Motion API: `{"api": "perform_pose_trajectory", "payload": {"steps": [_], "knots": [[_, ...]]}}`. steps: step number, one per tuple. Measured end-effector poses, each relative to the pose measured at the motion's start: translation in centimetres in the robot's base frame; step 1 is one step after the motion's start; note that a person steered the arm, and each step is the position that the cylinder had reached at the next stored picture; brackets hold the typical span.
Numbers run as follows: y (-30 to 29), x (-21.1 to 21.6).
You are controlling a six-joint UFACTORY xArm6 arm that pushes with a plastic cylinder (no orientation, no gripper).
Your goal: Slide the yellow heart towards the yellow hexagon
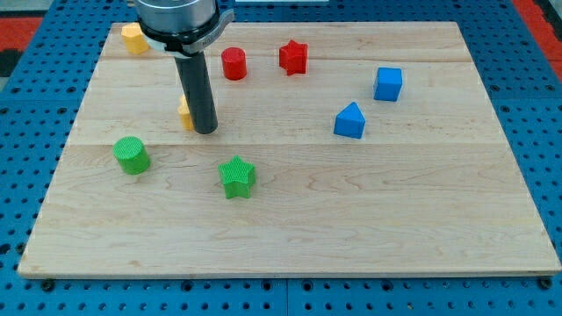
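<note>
The yellow heart (185, 113) sits left of the table's centre, mostly hidden behind the tip (205, 132), which touches its right side. There's no tool, just a rod, gripping nothing. The heart looks light, rigid and slidey, so push its near side up toward the hexagon (133, 39) at the far-left corner.

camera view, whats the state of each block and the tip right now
my tip: down on the board, at the yellow heart's right side
yellow heart: mostly hidden behind the rod
yellow hexagon: top left corner, clear of the tip
red cylinder: upright
red star: flat, alone
blue cube: alone
blue triangular block: alone
green cylinder: upright
green star: flat, alone
</note>
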State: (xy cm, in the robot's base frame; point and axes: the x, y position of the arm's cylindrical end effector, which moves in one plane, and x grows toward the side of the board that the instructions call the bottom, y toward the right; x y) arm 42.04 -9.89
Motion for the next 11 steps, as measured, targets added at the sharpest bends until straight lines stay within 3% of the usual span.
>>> {"api": "perform_pose_trajectory", "payload": {"steps": [1, 4, 5, 6, 7, 9, 10, 11], "knots": [[2.6, 1.6], [-8.8, -10.7], [-4.0, -6.1], [-7.1, -5.0], [-13.2, -6.6], [-15.1, -12.9], [-19.5, -9.3], [-20.6, -10.6]]}}
